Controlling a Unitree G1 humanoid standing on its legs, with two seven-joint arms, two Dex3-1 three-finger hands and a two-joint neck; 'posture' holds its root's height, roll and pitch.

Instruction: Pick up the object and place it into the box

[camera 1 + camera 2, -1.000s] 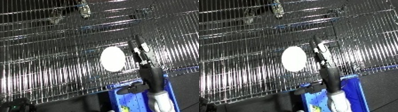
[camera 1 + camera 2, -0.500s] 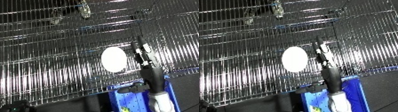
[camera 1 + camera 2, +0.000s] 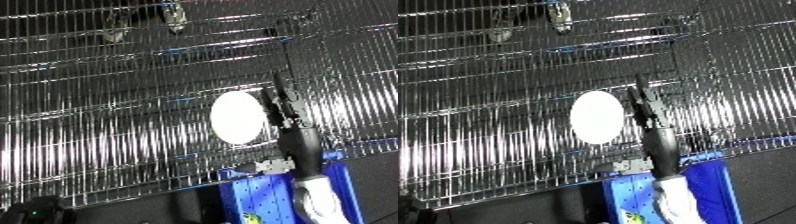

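Seemingly everything turns on a short sideways gap. From the left eye, the white oval object lies on the wire rack, its long axis running up and down the view, a little tilted. The right hand reaches up from the lower edge on its white and silver forearm, and its black fingers stand straight and pressed close together, edge-on beside the object's right rim, just beside it or touching; I cannot tell which. They hold nothing. So the object lies to the hand's left, with its long side facing the fingers. Below the rack's front edge sits the blue bin, partly covered by the forearm. From the right eye, the same layout shows with the object shifted further left in the picture, and a thin dark strip between its rim and the hand, which suggests they are close but perhaps not in contact. The bin lies directly under the wrist, near the rack's edge. The left hand shows only at the lower left corner of both views, far from the object, so the right one is plainly nearer. I judge that the coming move calls for the fingers to close sideways around the object's narrow width, then draw it back toward the bin.
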